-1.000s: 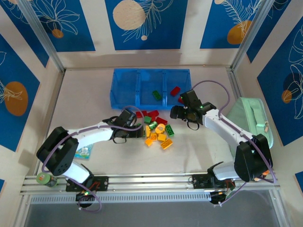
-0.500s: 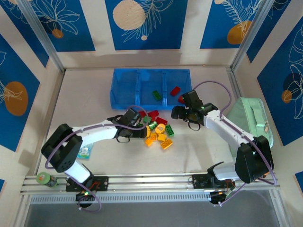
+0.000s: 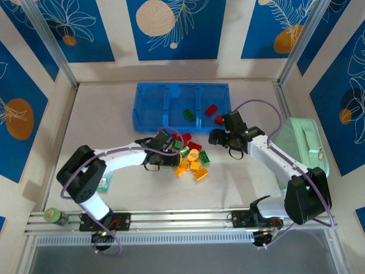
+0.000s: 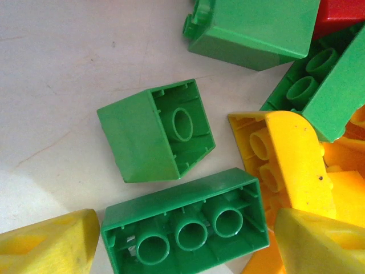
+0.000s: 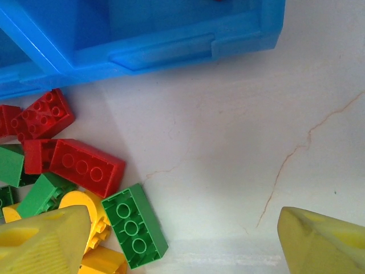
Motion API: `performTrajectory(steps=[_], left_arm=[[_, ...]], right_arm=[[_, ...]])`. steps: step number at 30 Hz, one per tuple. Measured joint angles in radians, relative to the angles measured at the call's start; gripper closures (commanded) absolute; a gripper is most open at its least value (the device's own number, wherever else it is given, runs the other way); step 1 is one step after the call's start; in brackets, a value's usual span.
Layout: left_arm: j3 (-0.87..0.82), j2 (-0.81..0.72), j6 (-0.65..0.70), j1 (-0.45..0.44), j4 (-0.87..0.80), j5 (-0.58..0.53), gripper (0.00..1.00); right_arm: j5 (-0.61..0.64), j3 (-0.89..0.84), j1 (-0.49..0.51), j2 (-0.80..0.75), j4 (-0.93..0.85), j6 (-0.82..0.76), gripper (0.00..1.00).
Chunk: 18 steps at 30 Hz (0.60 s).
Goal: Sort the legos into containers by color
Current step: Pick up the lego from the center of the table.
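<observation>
Legos [image 3: 190,155]: most sit in one loose pile mid-tabletop, just near of the containers [image 3: 149,108]. Red, green and orange-yellow are mixed, some leaning on each other.

Sorted so far, as far as visible:
- one green brick [image 3: 188,115] in the middle bin
- one red brick [image 3: 211,109] in the right bin
- another red one [image 3: 219,120] at the tray's near right corner; inside or outside, cannot tell
- no orange-yellow brick seen in any bin

Judgement: early stage, bulk of the work left.

Left hand [image 4: 183,242]: released, low over the pile's left side, fingers straddling a long green brick [image 4: 185,220]. A small green brick [image 4: 154,131] lies on its side just far of it.

Right hand [image 5: 182,240]: released, nothing between its fingers, at the pile's right edge.

Room:
- The tray's near wall is close to the far red bricks, so little clearance there.
- Bare tabletop [image 3: 102,120] lies left of the pile, and right of it in the right wrist view.
- Mint pouch [image 3: 302,142] is well apart at the right.
- Both hands flank the same small pile, so arm-to-arm clearance looks like the tight spot.
</observation>
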Motion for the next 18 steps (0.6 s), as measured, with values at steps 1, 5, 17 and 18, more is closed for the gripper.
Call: performTrajectory(steps=[1, 5, 17, 18], left_arm=[[0.003, 0.005, 0.0, -0.001, -0.002, -0.002, 0.2], [0.008, 0.027, 0.0, -0.002, -0.008, -0.01, 0.21], [0.037, 0.047, 0.007, -0.008, -0.049, -0.037, 0.38], [0.04, 0.047, 0.011, -0.008, -0.053, -0.041, 0.4]], right_arm=[[0.0, -0.003, -0.002, -0.002, 0.0, 0.001, 0.14], [0.0, -0.01, -0.011, -0.012, 0.0, 0.003, 0.14], [-0.011, -0.039, -0.04, -0.032, 0.012, 0.002, 0.14], [-0.011, -0.041, -0.04, -0.032, 0.012, 0.002, 0.14]])
